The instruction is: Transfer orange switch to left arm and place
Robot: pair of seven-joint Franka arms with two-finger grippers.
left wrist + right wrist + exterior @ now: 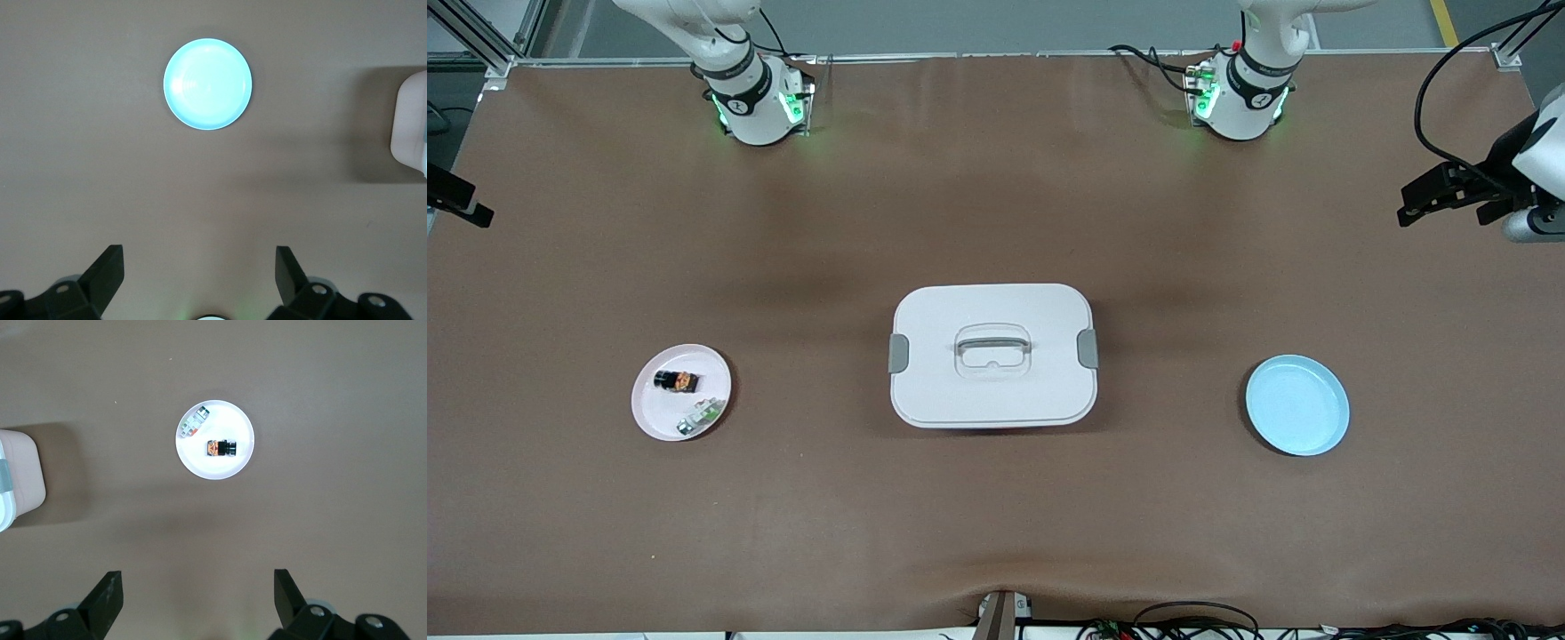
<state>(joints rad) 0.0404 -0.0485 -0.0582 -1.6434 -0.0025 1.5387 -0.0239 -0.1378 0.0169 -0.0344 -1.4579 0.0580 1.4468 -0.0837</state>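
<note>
Brown table [996, 178] — orange switch [221, 447] seemingly below right end effector [198, 587].

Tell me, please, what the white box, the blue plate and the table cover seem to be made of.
The box: probably moulded plastic, matte white, with rounded corners, grey side latches and a recessed handle.
The blue plate: likely plastic or melamine; its smooth, pale surface shows a soft sheen in the left wrist view.
The table cover: seems a brown matte sheet, perhaps paper or vinyl; it lies flat near the front edge.
</note>
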